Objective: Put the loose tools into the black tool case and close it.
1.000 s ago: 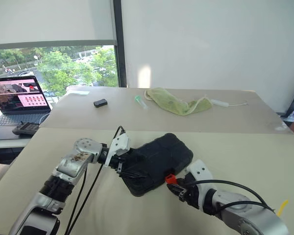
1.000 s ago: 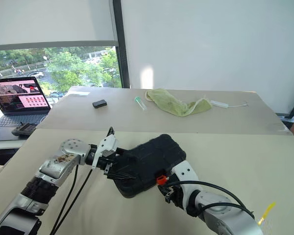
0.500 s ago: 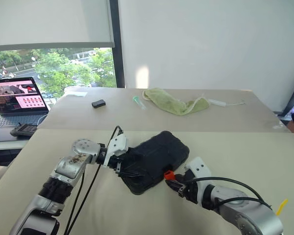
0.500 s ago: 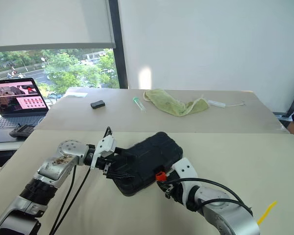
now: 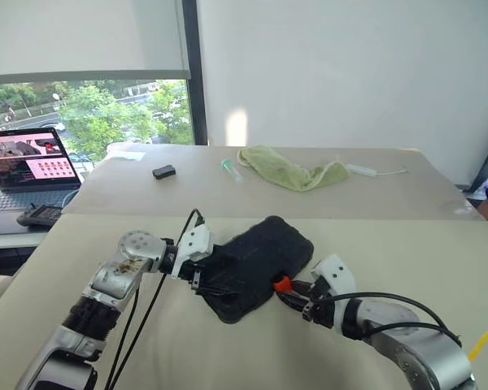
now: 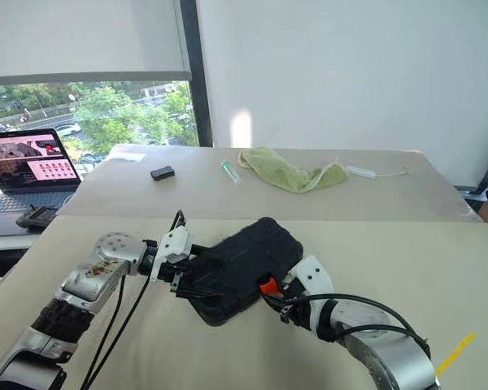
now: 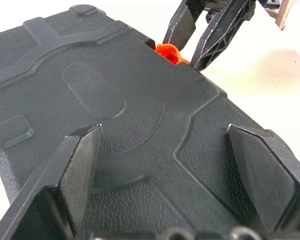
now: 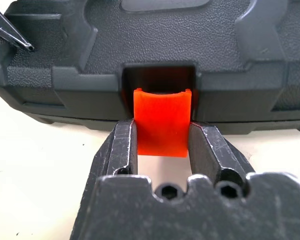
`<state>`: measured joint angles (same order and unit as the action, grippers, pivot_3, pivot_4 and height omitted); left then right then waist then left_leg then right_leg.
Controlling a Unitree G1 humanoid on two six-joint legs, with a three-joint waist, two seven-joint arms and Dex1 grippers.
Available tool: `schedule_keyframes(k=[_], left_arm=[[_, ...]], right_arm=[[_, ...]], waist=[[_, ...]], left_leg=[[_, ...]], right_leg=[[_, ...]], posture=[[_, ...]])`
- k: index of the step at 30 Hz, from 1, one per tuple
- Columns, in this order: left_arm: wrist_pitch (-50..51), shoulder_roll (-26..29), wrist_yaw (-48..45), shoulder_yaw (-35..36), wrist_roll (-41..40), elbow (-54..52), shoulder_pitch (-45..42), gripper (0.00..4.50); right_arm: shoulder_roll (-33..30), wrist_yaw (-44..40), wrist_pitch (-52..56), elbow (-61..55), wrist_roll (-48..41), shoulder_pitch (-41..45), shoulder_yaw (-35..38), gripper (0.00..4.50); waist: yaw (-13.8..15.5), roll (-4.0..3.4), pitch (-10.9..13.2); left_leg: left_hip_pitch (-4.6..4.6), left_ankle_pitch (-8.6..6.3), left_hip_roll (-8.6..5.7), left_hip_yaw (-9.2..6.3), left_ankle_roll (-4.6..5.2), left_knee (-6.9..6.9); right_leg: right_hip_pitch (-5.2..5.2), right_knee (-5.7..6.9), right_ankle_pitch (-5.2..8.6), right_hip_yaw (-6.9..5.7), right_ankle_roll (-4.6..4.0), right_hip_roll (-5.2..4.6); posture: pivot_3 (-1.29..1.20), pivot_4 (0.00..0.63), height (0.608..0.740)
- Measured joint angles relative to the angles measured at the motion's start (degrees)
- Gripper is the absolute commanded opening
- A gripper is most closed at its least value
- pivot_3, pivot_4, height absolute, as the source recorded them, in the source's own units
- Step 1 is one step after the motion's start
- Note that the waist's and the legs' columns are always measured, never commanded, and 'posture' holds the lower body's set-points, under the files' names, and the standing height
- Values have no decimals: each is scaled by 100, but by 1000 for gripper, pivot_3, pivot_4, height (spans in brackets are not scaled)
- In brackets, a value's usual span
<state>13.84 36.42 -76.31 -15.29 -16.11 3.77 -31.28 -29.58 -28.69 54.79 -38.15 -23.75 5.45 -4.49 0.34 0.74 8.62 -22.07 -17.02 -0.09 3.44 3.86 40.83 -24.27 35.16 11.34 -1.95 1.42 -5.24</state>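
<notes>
The black tool case (image 5: 252,265) lies lid-up shut on the near surface (image 5: 390,244), no loose tools in sight, so packing looks done. What is left, I judge, is the orange latch (image 8: 161,122): my right gripper (image 8: 161,150) clamps it between its jaws. My left gripper (image 7: 165,165) straddles the case's end, jaws wide apart.

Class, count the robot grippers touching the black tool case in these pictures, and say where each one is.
2. The left gripper straddles the lid of the black tool case; the right gripper pinches the case's orange latch at its front edge.
</notes>
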Motion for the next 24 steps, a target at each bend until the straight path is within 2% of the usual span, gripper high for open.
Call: schedule_keyframes(k=[2,3,6,12,15,21,24], left_arm=[[-7,21,15,12,10,-37,31,4345],[-9,35,21,18,20,-47,37,4345],[-8,37,44,19,27,-57,48,4345],[4,36,62,30,27,-165,136,4345],[5,36,62,34,27,-184,166,4345],[-5,39,87,45,29,-165,169,4345],[-22,21,90,28,69,-139,127,4345]], right_arm=[[-35,-38,-68,132,18,105,-93,1153],[-30,-61,-134,247,34,195,-148,1956],[-24,-107,-265,347,45,281,-183,2956],[-181,-118,-284,-81,-196,86,408,2956],[-310,-129,-26,-425,-527,-198,795,2257],[-509,-92,324,-421,-685,-361,711,209],[-570,-77,440,-63,-581,234,219,85]], waist=[[-11,0,0],[-22,0,-1],[-18,-3,-3],[21,-14,-17],[29,-17,-29],[8,-15,-35],[-4,-16,-36]], left_leg=[[2,-1,1,0,1,0],[4,-1,1,0,1,0],[4,-1,0,0,1,0],[3,-5,0,0,6,-6],[4,-7,0,0,9,-9],[12,-10,0,1,12,-8],[11,-9,-2,4,12,-8]], right_leg=[[2,-2,0,0,0,1],[4,-1,0,0,0,0],[4,0,0,0,0,-1],[5,-3,7,-2,9,-4],[7,-8,8,-3,10,-5],[11,-7,9,1,10,-7],[8,-7,9,4,9,-9]], posture=[[0,150,740],[0,150,740],[0,150,740],[0,150,740],[0,150,740],[0,150,740],[0,150,740]])
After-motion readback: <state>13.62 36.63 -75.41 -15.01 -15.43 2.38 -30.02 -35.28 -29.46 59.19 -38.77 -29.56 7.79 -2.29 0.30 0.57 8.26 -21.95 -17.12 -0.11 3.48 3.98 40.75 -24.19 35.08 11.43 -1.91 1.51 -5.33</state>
